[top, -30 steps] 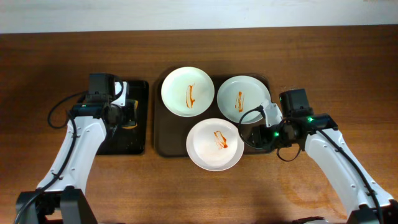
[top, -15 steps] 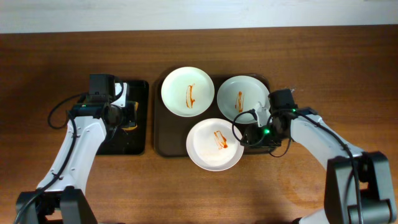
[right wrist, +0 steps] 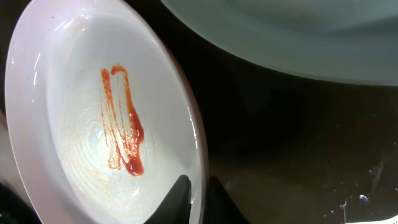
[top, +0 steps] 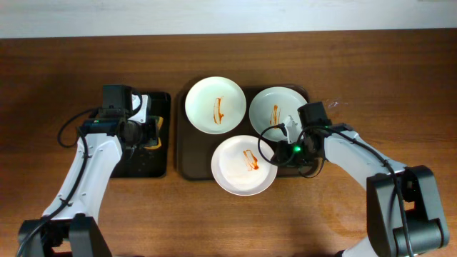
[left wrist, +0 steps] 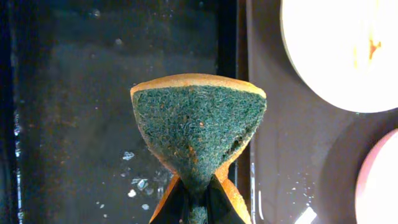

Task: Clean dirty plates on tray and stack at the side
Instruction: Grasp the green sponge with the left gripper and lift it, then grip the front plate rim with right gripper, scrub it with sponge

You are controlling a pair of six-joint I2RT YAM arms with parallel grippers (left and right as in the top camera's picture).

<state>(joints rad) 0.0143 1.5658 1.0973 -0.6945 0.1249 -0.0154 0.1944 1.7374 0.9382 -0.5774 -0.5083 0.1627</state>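
Three white plates with orange-red smears sit on the dark brown tray [top: 187,164]: one at back left [top: 215,105], a pale blue-grey one at back right [top: 277,111], and a front plate [top: 244,165] overhanging the tray's front edge. My right gripper [top: 280,155] is shut on the front plate's right rim, one finger inside and one outside; the wrist view shows the plate [right wrist: 93,118] and the jaws [right wrist: 198,202]. My left gripper [top: 146,133] is shut on a green-and-orange sponge [left wrist: 198,127] above the black tray [top: 146,165].
The small black tray [left wrist: 74,112] under the sponge is wet with droplets and crumbs. The brown wooden table [top: 357,57] surrounds both trays. The blue-grey plate's edge [right wrist: 298,37] lies just behind the right gripper.
My right gripper has moved left along the tray onto the front plate's right rim and closed on it; the plate has shifted slightly left. The left arm has stayed put.
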